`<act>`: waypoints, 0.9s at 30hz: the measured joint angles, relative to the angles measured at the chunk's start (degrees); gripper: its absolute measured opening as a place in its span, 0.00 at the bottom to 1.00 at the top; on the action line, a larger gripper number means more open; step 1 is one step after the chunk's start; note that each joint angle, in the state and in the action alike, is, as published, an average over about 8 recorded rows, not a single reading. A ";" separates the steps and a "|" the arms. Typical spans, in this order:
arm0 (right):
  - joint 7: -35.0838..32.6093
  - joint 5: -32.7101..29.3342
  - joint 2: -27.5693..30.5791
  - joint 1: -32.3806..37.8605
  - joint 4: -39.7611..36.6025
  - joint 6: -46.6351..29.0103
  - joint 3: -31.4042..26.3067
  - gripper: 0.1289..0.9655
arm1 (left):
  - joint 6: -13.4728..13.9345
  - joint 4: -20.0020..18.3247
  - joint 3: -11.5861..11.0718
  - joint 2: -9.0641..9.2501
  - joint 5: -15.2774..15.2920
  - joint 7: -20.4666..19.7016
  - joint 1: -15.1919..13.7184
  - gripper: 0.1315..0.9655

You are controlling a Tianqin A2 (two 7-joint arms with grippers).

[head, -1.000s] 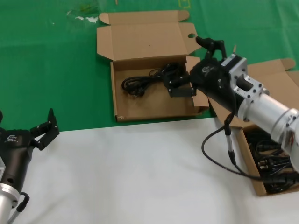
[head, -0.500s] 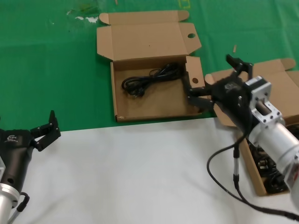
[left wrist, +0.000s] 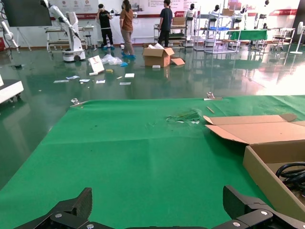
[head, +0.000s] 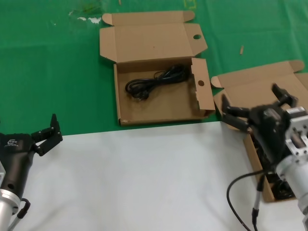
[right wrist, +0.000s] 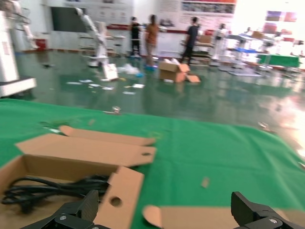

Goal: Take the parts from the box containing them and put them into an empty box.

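Over on the left, the black left pincer (head: 46, 134) sits parked at the edge of the white sheet, its arm angled up from the near corner and its fingers spread wide with nothing between them. Behind it, on the green-covered worktop (head: 53, 72), the wide shallow brown cardboard box with round holes in its flaps (head: 159, 72) lies open, one black coiled power cable (head: 155, 83) resting inside. To the right, the right pincer (head: 255, 109) hangs released and empty above the plain brown cardboard box without holes (head: 262, 89), its silver forearm reaching in from the near right. More black cables (head: 269, 166) lie in that box beneath the wrist.
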 joint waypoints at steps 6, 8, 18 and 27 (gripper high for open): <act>-0.02 0.65 -0.31 -2.01 1.08 2.00 0.75 1.00 | 0.00 0.00 0.00 0.00 0.00 0.00 0.00 1.00; -0.02 0.68 -0.32 -2.08 1.11 2.07 0.78 1.00 | 0.00 0.00 0.00 0.00 0.01 0.00 0.00 1.00; -0.02 0.69 -0.32 -2.11 1.13 2.09 0.79 1.00 | 0.00 0.00 0.00 0.00 0.01 0.00 0.00 1.00; -0.02 0.69 -0.32 -2.11 1.13 2.09 0.79 1.00 | 0.00 0.00 0.00 0.00 0.00 0.00 0.00 1.00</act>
